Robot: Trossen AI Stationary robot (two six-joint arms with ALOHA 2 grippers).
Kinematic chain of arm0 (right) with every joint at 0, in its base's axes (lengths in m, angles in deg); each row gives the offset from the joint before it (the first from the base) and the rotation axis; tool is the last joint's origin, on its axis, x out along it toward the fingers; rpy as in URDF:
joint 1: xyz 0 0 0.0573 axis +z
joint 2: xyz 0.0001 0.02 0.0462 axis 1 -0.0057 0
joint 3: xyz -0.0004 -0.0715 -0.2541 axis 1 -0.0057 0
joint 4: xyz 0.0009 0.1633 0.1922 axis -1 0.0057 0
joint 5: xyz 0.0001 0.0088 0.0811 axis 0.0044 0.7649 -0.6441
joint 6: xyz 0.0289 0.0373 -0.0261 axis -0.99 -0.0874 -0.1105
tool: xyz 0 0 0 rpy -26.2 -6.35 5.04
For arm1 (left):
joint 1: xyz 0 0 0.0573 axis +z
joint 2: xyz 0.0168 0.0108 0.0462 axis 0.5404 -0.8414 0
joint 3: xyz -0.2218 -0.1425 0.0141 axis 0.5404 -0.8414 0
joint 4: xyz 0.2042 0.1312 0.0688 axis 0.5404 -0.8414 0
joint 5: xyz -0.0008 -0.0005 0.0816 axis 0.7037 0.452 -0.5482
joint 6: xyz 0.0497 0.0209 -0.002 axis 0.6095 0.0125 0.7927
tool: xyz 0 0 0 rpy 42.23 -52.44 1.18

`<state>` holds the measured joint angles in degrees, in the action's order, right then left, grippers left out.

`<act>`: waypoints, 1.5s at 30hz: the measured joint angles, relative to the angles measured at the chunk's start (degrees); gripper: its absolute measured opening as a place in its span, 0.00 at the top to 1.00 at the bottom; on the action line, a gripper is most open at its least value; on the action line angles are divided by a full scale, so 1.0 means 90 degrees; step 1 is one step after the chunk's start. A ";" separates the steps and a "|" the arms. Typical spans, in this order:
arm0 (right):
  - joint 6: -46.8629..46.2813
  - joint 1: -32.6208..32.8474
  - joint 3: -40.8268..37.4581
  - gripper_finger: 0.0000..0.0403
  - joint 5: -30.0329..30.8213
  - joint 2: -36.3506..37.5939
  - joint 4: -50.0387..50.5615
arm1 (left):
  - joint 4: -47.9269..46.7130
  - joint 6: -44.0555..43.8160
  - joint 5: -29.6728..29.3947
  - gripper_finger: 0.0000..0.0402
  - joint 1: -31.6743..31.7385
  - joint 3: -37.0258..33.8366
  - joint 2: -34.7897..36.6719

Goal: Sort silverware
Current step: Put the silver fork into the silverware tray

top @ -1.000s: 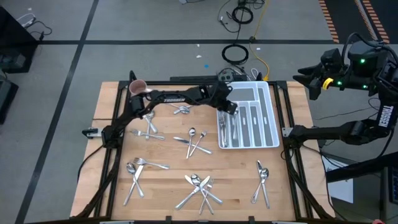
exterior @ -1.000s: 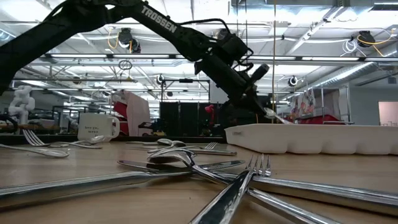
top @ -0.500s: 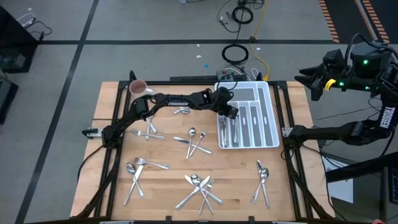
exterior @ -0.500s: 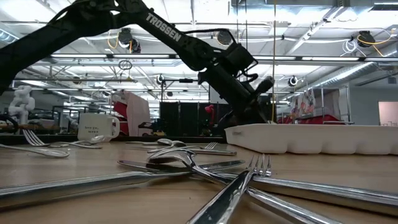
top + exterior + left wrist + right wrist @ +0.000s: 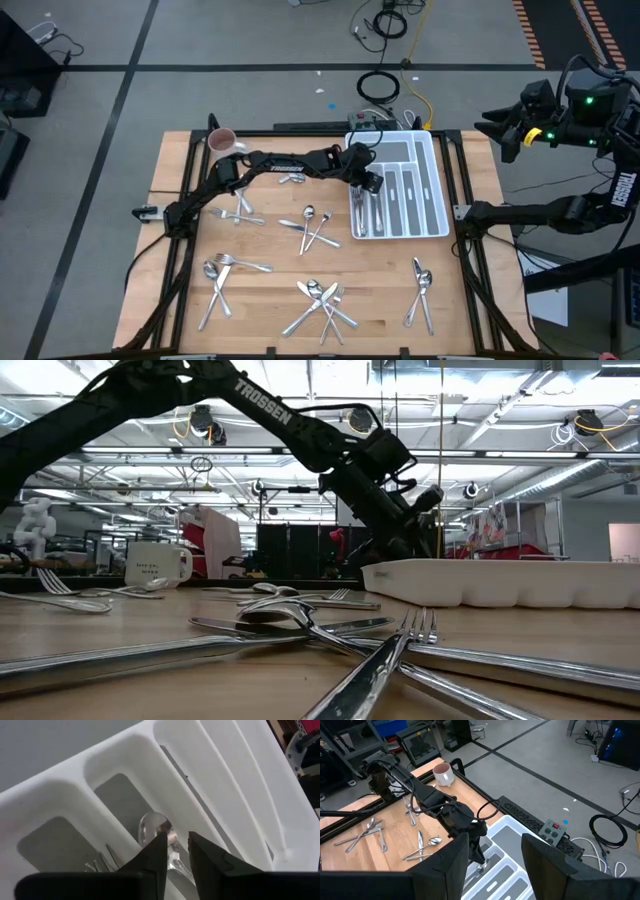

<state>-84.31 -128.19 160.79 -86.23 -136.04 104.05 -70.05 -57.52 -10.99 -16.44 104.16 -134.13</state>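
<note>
My left gripper (image 5: 368, 184) reaches down into the left side of the white divided tray (image 5: 436, 160), fingers a little apart (image 5: 177, 854). A spoon (image 5: 156, 829) lies in the compartment right under them, its neck showing in the gap. Fork tines (image 5: 101, 862) lie in the compartment beside it. More silverware lies in loose clusters on the wooden table (image 5: 318, 228) (image 5: 222, 272) (image 5: 322, 302) (image 5: 422, 290). My right gripper (image 5: 492, 865) waits high off the table's right side, open, with nothing between its fingers. My left gripper stands over the spoon's neck (image 5: 175, 851), slanting down from the table's left, with one finger (image 5: 159, 855) on either side. The spoon's bowl rests on the compartment floor. Whether the fingers touch the neck, I cannot tell.
A white mug (image 5: 222, 140) stands at the table's far left corner. Two more silverware clusters (image 5: 240, 206) (image 5: 292, 177) lie under the left arm. A control box and cables (image 5: 372, 118) sit just beyond the far edge. The tray's right compartments (image 5: 420, 180) hold little.
My left gripper has sunk toward the tray. In the low view, the silver piece that stuck out of its fingers above the tray's rim has dropped out of sight behind the rim. The arm is still moving.
</note>
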 joint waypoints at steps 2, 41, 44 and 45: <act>0.0000 0.0000 0.0000 0.57 0.0000 0.0000 -0.0001 | -0.0126 0.0049 -0.0027 0.77 0.0024 0.0011 0.0101; -0.0863 0.4508 -0.4949 0.57 -0.1629 -0.1953 -0.5151 | -0.8207 0.1283 -0.3715 0.77 -0.2787 0.0937 0.6647; -0.0561 0.4891 -0.4949 0.57 -0.1639 -0.2608 -0.5184 | -0.8290 0.1343 -0.3733 0.77 -0.2783 0.0935 0.6652; -0.0433 0.5001 -0.4949 0.57 -0.1637 -0.2811 -0.5224 | -0.8288 0.1413 -0.3740 0.77 -0.2781 0.0935 0.6652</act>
<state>-88.21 -83.19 116.24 -100.96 -161.34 57.03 -144.65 -44.80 -44.66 -41.47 112.58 -74.27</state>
